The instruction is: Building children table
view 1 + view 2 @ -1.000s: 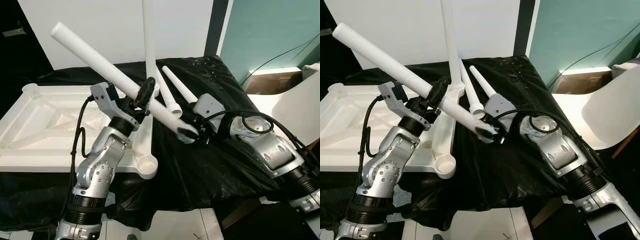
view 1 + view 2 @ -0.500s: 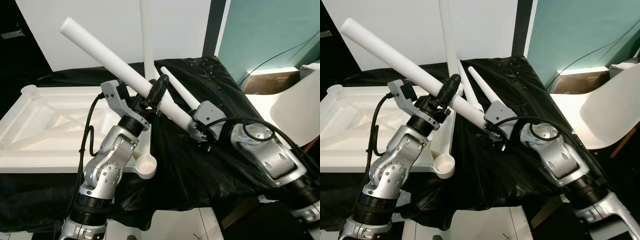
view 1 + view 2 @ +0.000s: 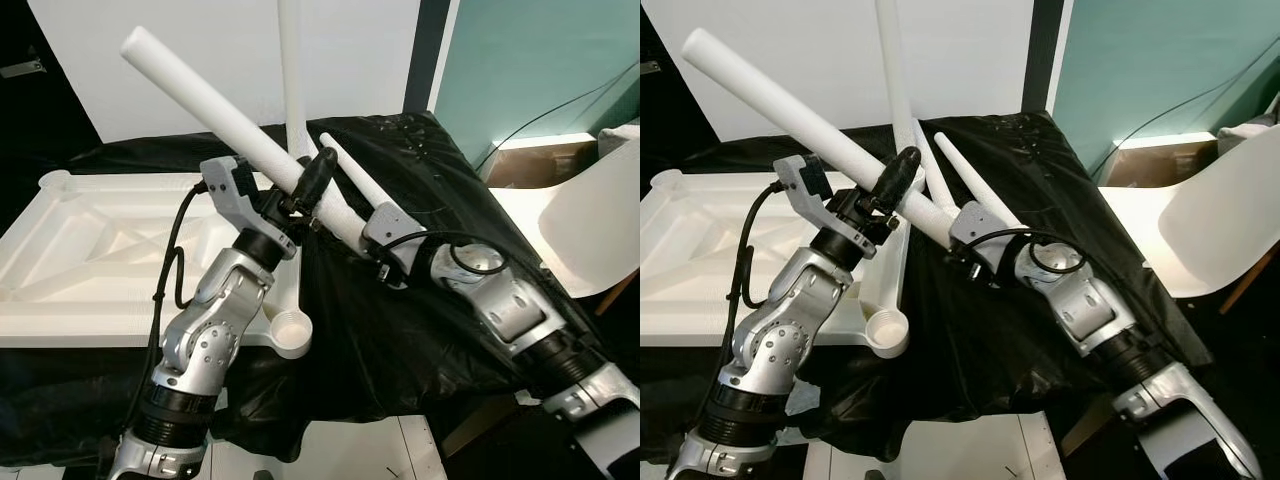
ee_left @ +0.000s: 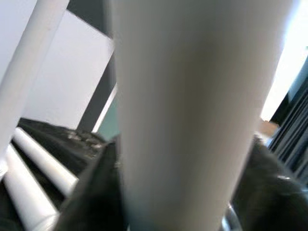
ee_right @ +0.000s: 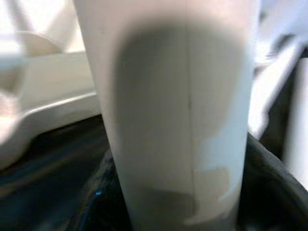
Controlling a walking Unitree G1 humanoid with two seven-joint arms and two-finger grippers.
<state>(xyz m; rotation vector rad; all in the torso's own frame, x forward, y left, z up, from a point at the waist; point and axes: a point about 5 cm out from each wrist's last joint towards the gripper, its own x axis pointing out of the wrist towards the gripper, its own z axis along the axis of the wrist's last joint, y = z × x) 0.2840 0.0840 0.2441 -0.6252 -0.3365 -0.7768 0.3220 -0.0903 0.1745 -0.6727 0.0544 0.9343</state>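
white table leg (image 3: 215,105) — tilted, held aloft

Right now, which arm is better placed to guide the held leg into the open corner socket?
Probably the left: the left gripper clamps the table leg mid-shaft, above the tabletop's open socket. The right gripper holds the leg's lower end, farther off.

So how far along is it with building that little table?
One white leg already stands upright in the upturned white plastic tabletop. The left gripper and right gripper hold a second leg. Two more lie on the black cloth; the near corner socket is empty.
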